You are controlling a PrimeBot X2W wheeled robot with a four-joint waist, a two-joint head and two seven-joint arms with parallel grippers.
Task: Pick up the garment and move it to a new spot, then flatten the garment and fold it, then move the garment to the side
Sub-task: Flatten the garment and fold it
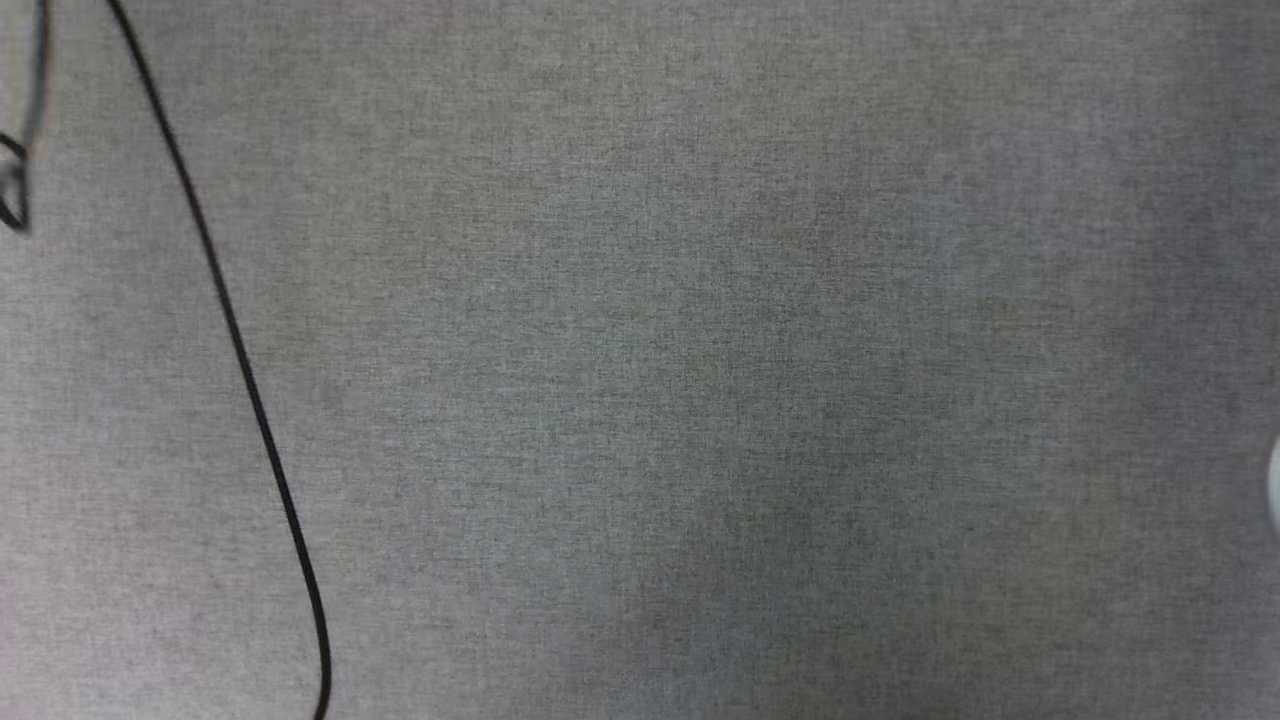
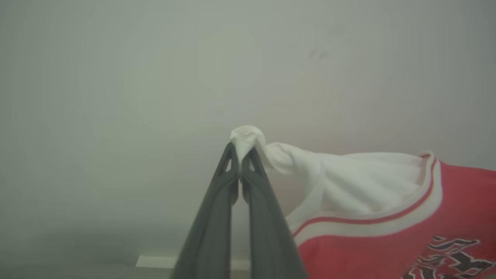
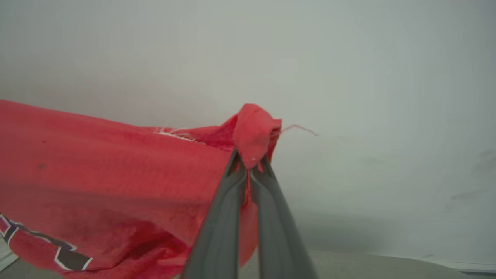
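Both arms engaged. The left gripper (image 2: 241,152) has its fingers pressed together on a bunched tip of the white sleeve (image 2: 348,178). The right gripper (image 3: 248,164) is likewise clamped, on a folded red corner (image 3: 254,131) that is probably hem. A loose thread (image 3: 300,128) trails from that corner.

The garment (image 2: 387,232) is off the surface, slung between your two grips against a pale, blurred background. In the left wrist view it runs away to the right of the fingers. In the right wrist view it runs away to the left. So the cloth lies between the arms, each gripper at one end of the span.

Judgement: the taut line goes from sleeve tip to red corner, so the long axis is along one side of the jersey, not across the shoulders. The body and the black-and-white print (image 2: 449,259) sag below that line.

Neither arm is nearer, since both are already on the cloth. What matters for laying it down is keeping that held line straight and level over the grey woven surface (image 1: 700,400).

Note the black cable (image 1: 240,350) crossing the left part of that surface in the head view. Place the jersey to the right of it. How high the jersey hangs above the surface cannot be told.
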